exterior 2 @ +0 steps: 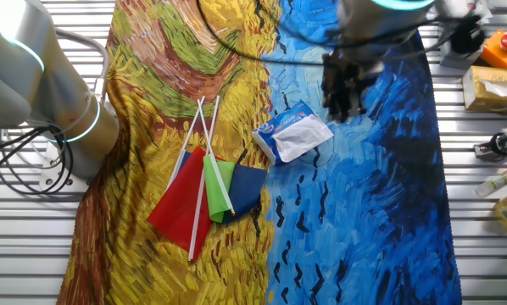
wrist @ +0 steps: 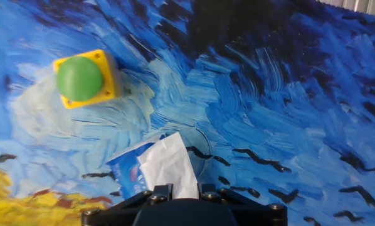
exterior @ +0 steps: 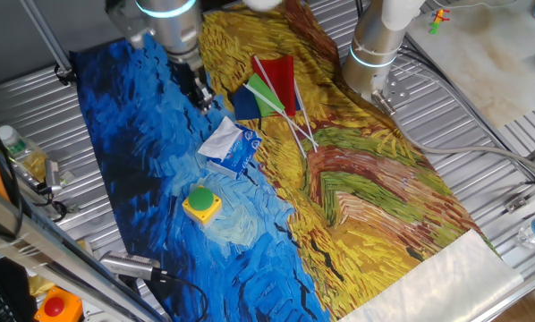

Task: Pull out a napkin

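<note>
The blue tissue packet [exterior: 241, 154] lies on the painted cloth, near the middle. The white creased napkin [exterior: 219, 140] sticks out of its top and lies partly over it. My gripper [exterior: 201, 93] hangs just behind the packet and a little above it, apart from the napkin. In the other fixed view the gripper [exterior 2: 342, 91] is to the right of the packet [exterior 2: 275, 129] and napkin [exterior 2: 304, 135]. In the hand view the napkin [wrist: 169, 162] and packet [wrist: 126, 169] show just beyond my gripper [wrist: 185, 187]. The jaws stand apart with nothing between them.
A yellow box with a green button [exterior: 201, 203] sits in front of the packet; it also shows in the hand view [wrist: 84, 78]. Small red, green and blue flags [exterior: 269, 88] lie to the right. A second arm's base [exterior: 375, 45] stands behind them. Bottles sit at the table edges.
</note>
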Robot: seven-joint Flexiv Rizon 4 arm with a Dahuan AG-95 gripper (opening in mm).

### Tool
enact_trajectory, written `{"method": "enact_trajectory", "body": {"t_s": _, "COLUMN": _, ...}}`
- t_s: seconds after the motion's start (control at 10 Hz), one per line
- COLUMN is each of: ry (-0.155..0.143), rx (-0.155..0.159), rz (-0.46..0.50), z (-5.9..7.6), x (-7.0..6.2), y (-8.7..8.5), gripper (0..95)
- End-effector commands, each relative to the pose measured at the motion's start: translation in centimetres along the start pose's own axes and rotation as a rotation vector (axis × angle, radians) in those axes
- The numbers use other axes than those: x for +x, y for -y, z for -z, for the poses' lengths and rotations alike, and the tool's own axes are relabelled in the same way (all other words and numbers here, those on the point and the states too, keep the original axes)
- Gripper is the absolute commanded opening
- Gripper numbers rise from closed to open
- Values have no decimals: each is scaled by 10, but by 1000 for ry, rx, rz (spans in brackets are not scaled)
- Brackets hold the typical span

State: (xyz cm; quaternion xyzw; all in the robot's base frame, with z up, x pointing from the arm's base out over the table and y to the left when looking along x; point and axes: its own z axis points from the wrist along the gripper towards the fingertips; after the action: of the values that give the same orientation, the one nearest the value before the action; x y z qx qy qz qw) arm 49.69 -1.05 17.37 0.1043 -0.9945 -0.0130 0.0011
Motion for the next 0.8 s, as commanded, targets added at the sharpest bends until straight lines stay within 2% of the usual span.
{"method": "enact_trajectory", "body": {"t_s": 0.1, "ry": 32, "rx": 5, "rz": -7, "z": -20, "x": 3, "y": -3, "gripper": 190}}
{"method": "enact_trajectory", "body": {"t_s": 0.6, "ry": 61, "rx": 10, "rz": -12, "z": -45, "x": 3, "y": -10, "gripper": 190}}
{"method": "enact_trajectory", "body": {"t_s": 0.7, "ry": 75, "rx": 12, "rz": -12, "z": -56, "x": 5, "y": -13, "gripper": 190}}
{"method": "enact_trajectory", "body": {"t_s": 0.8, "ry": 82, "rx": 13, "rz": -13, "z": -60, "x": 6, "y": -14, "gripper": 190}}
